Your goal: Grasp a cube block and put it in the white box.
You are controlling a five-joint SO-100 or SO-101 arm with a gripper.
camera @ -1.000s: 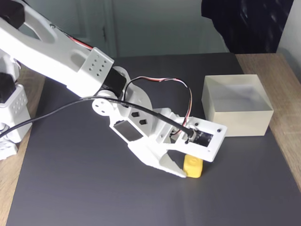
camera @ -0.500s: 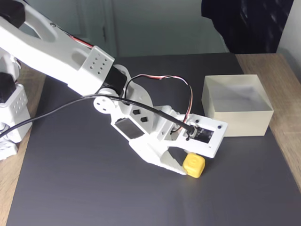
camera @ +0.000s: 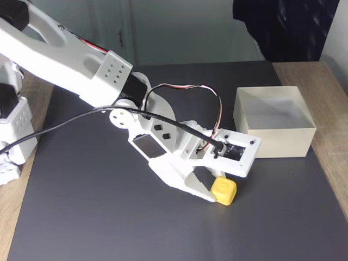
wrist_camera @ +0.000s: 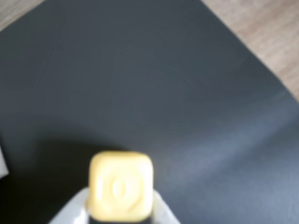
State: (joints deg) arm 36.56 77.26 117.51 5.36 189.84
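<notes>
The yellow cube block sits between my gripper's fingers, low over the dark mat and slightly tilted. One white finger presses its left side; the other is hidden under the wrist camera plate. In the wrist view the cube block fills the bottom centre with its circular mark facing the camera, and white fingertips hug both sides, so the gripper is shut on it. The white box stands open-topped to the upper right of the cube, a short gap away.
A dark grey mat covers the table, with wood showing along its right and left edges. The arm's base stands at the left. A black cable and thin wires loop over the arm.
The cube has come out from under the wrist plate and now shows more fully, slightly tilted. The wrist has barely moved; the box has not moved.
</notes>
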